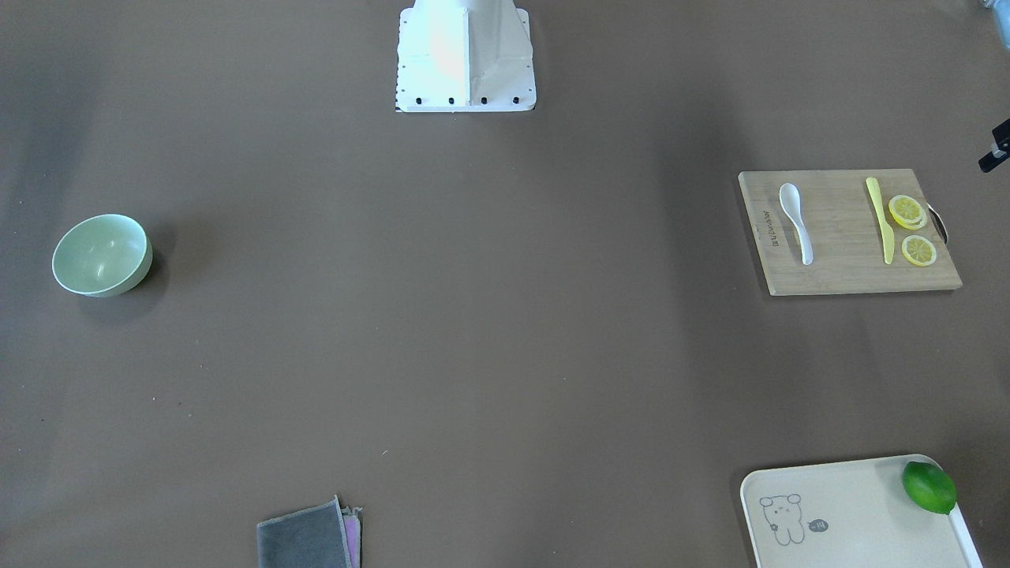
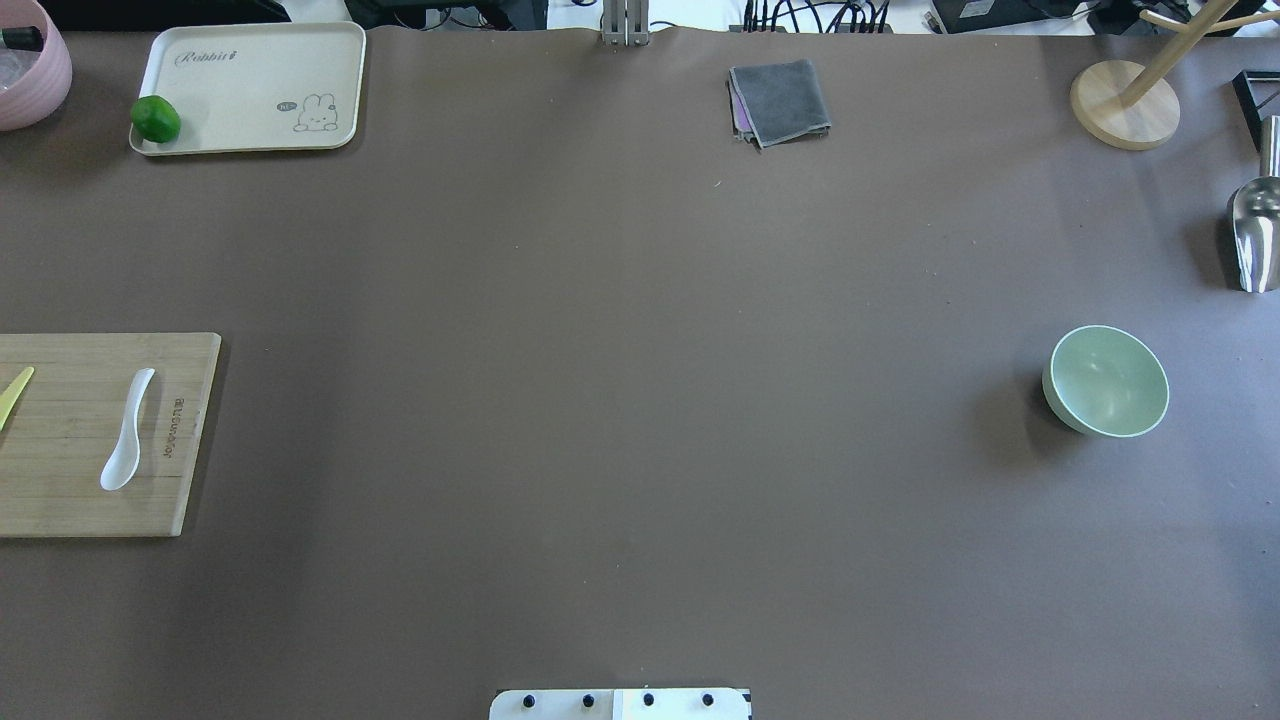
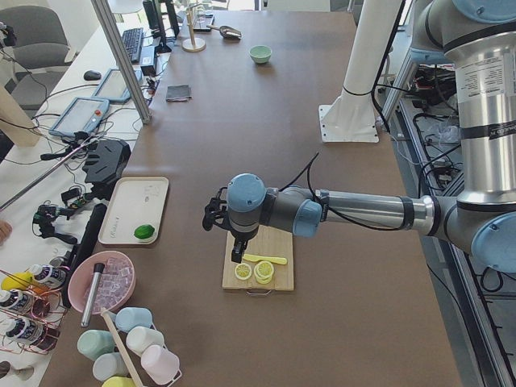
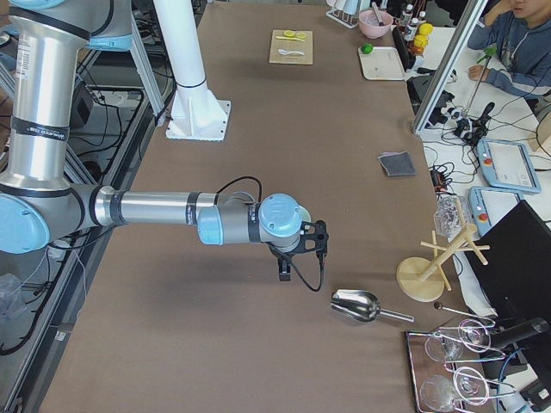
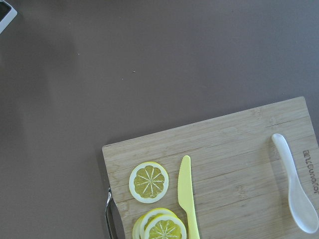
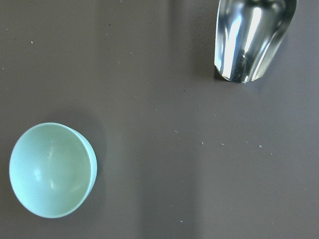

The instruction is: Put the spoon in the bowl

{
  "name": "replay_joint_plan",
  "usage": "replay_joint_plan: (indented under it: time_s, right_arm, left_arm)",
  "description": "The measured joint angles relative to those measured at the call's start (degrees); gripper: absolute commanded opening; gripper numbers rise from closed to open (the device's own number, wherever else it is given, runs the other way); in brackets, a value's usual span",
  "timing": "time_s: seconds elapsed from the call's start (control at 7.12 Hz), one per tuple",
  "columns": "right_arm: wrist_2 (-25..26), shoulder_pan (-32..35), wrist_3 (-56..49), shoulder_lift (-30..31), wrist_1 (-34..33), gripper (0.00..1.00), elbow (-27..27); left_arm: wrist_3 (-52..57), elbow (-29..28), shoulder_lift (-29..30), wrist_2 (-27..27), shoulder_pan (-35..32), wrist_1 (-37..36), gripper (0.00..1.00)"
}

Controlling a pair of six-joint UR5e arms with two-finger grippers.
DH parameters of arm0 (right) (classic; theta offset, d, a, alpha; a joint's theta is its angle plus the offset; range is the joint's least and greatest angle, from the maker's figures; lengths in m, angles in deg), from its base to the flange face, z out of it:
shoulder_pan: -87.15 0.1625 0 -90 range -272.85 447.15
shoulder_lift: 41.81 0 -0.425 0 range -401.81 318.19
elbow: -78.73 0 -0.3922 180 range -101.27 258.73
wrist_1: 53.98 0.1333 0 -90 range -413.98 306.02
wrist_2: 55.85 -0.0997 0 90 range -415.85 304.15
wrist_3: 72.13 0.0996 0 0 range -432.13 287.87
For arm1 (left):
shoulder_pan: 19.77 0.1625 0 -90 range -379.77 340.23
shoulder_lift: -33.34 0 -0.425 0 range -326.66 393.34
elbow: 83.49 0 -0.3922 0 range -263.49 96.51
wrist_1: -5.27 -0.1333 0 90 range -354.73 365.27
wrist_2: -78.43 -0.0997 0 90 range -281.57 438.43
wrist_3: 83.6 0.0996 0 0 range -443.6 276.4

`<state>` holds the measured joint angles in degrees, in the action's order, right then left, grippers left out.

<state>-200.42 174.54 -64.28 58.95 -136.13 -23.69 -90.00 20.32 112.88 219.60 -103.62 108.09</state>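
Overhead exterior | spoon near board edge — bowl far | left fingers, right fingers: unclear

The left arm and right arm are silver tubes with pale-blue joint caps. A thin black cable loops along each wrist to the black left tool and right tool. The white base plate shows 4 black screws along its 6 o'clock edge.
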Motion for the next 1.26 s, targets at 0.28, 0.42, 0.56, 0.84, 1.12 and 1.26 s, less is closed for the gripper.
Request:
replay_joint_plan:
  time_s: [0.28,0.42,0.56,0.84,1.12,1.26]
  right_arm:
    - [1.4,-6.63,12.6,-1.65,6.95,1.0,0.9]
    - [2.47,-9.22,15.7,-2.78,8.67,0.99,1.96]
    - [3.3,-11.65,17.23,-4.05,9.49,0.99,3.27]
    - [5.8,-16.38,18.3,-6.0,10.32,0.98,5.31]
    - [7.95,-20.06,18.56,-8.45,10.5,0.96,8.05]
    - [8.34,-21.51,18.64,-9.04,10.52,0.92,8.69]
  left_arm:
    - [-10.03,-0.2,0.12,-1.45,4.84,5.96,0.98]
    - [-13.07,-0.23,0.08,-2.11,6.67,7.81,0.98]
    - [-14.78,-0.26,0.06,-2.79,7.89,8.61,0.98]
    - [-16.42,-0.27,0.12,-3.78,8.76,9.52,0.98]
    - [-16.84,-0.26,0.29,-4.96,8.85,9.81,0.98]
    - [-16.92,-0.22,0.36,-5.23,8.87,9.85,0.98]
